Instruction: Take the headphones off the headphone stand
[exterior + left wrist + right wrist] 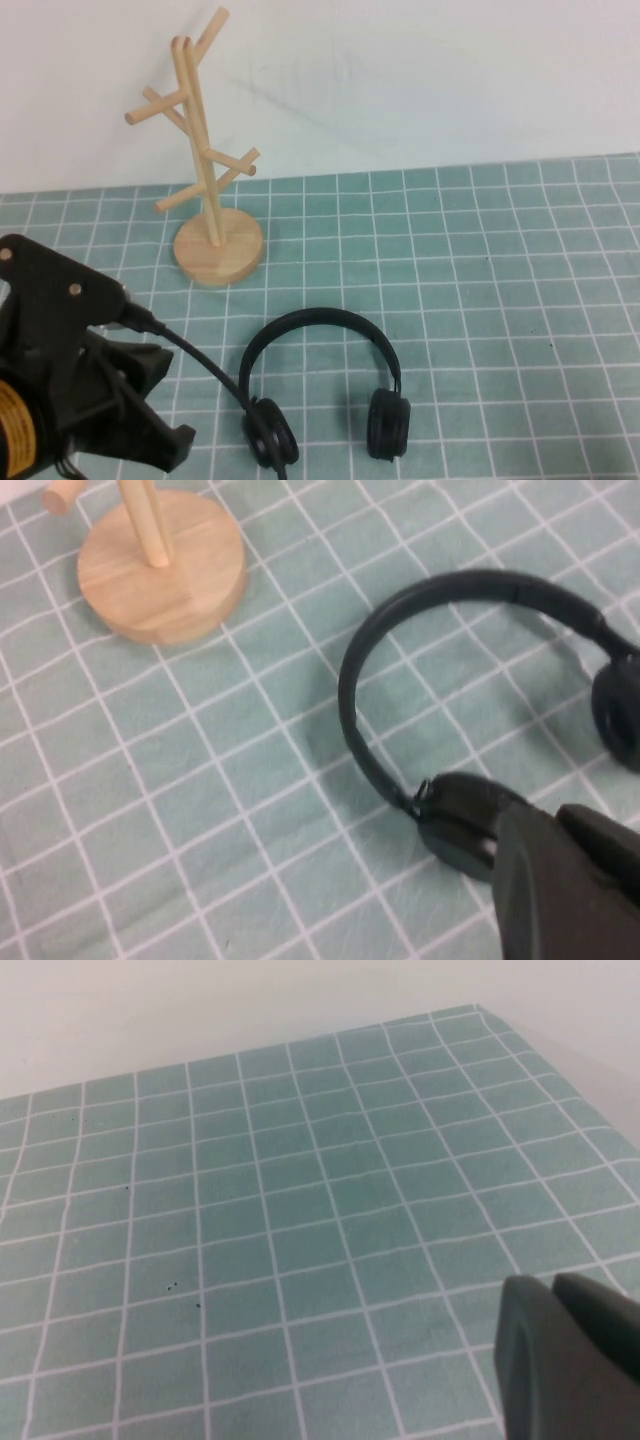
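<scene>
Headphones (322, 385) lie flat on the worktop (500, 300), clear of the stand (210, 170); removal looks done; left end effector (150, 420) beside them, right end effector (570, 1360) apart, grip of either unclear; next, retreat.

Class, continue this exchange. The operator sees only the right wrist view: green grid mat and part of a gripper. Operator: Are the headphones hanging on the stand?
Observer: No. The headphones lie flat on the mat, in front of the headphone stand and apart from it.
Operator: Where is the left gripper?
Observer: The left gripper is at the robot's near left, close by one ear cup.
Operator: And the right gripper?
Observer: The right gripper is over bare mat; the high view does not show it.
</scene>
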You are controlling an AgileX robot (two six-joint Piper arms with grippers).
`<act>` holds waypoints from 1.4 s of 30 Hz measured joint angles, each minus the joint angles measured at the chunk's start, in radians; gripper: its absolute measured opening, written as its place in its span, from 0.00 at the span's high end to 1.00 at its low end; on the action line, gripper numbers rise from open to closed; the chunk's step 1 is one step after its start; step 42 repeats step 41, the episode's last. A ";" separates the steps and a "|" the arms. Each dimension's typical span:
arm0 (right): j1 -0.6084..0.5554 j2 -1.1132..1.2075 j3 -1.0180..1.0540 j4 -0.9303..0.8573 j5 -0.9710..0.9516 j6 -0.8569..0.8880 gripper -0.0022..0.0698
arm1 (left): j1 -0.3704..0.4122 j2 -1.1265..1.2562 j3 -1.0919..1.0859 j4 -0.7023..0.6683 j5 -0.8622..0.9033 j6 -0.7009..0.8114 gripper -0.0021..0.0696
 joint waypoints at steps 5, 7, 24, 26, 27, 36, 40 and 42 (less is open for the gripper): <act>0.000 0.000 0.000 0.000 0.000 0.000 0.98 | 0.030 -0.082 0.109 -0.023 -0.173 -0.009 0.97; 0.000 0.000 0.000 0.000 0.000 0.000 0.98 | 0.094 -0.156 0.185 -0.099 -0.261 0.036 0.97; 0.000 0.000 0.000 0.000 0.000 0.000 0.98 | 0.723 -0.866 0.681 -0.415 -0.686 0.474 0.97; 0.000 -0.002 0.000 0.000 0.000 0.000 0.98 | 0.725 -0.870 0.683 -0.416 -0.637 0.474 0.97; 0.000 -0.002 0.000 0.000 0.000 0.000 0.98 | 0.725 -0.870 0.683 -0.417 -0.610 0.474 0.97; 0.000 -0.002 0.000 0.000 0.000 0.000 0.98 | 0.727 -0.875 0.683 -0.417 -0.352 0.474 0.98; 0.000 -0.002 0.000 0.000 0.000 0.000 0.98 | 0.727 -0.875 0.683 -0.417 -0.350 0.474 0.98; 0.000 -0.002 0.000 0.000 0.000 0.000 0.98 | 0.727 -0.875 0.683 -0.417 -0.350 0.474 0.98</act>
